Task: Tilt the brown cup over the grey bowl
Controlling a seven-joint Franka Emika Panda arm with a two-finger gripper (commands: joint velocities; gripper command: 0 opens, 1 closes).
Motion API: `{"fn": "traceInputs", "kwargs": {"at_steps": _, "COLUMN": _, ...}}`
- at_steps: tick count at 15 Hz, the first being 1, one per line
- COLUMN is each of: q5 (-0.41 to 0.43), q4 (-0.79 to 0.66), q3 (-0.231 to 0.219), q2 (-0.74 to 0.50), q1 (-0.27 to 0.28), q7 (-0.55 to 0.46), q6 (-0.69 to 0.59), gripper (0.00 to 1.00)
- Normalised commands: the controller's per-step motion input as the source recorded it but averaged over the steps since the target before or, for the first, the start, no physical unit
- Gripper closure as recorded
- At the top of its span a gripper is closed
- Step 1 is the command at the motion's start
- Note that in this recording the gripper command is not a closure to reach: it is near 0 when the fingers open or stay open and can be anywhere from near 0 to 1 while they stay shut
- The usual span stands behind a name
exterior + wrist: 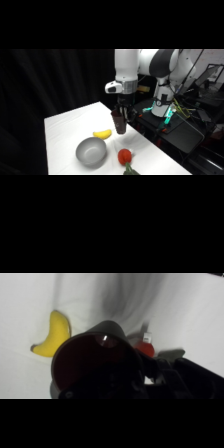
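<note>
Grey bowl (91,151) matte, smooth; brown cup (95,361) glossy inside.

Banana (102,133) lies just behind grey bowl (91,151).

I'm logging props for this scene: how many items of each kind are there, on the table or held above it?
Cups: 1, the brown cup, held in the pincer
Bowls: 1, the grey bowl
Fruit: 2, the banana and the red fruit
Other: 1, the dark green object
Total: 5

A yellow banana (102,133) lies on the white table (65,125), near its middle. To the right and nearer, a red round fruit (123,156) sits beside a dark green object (131,170) at the near edge.
</note>
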Motion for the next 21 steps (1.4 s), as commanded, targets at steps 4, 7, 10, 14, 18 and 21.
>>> {"fn": "traceInputs", "kwargs": {"at_steps": 4, "q5": 0.319, "q4": 0.66, "q3": -0.1, "q2": 0.2, "q1": -0.043, "q7": -0.41, "q6": -0.47, "gripper": 0.14}}
{"fn": "traceInputs", "kwargs": {"at_steps": 7, "q5": 0.606, "q4": 0.79, "q3": -0.094, "q2": 0.54, "q1": -0.064, "q7": -0.69, "q6": -0.44, "gripper": 0.16}}
{"fn": "traceInputs", "kwargs": {"at_steps": 10, "q5": 0.603, "q4": 0.96, "q3": -0.043, "q2": 0.76, "q1": -0.21, "q7": -0.75, "q6": -0.64, "gripper": 0.17}}
{"fn": "traceInputs", "kwargs": {"at_steps": 14, "q5": 0.42, "q4": 1.0, "q3": 0.068, "q2": 0.81, "q1": -0.353, "q7": -0.56, "q6": -0.77, "gripper": 0.17}}
{"fn": "traceInputs", "kwargs": {"at_steps": 18, "q5": 0.262, "q4": 1.0, "q3": 0.164, "q2": 0.75, "q1": -0.352, "q7": -0.31, "q6": -0.84, "gripper": 0.17}}
{"fn": "traceInputs", "kwargs": {"at_steps": 21, "q5": 0.244, "q4": 0.99, "q3": 0.194, "q2": 0.65, "q1": -0.261, "q7": -0.08, "q6": -0.87, "gripper": 0.17}}
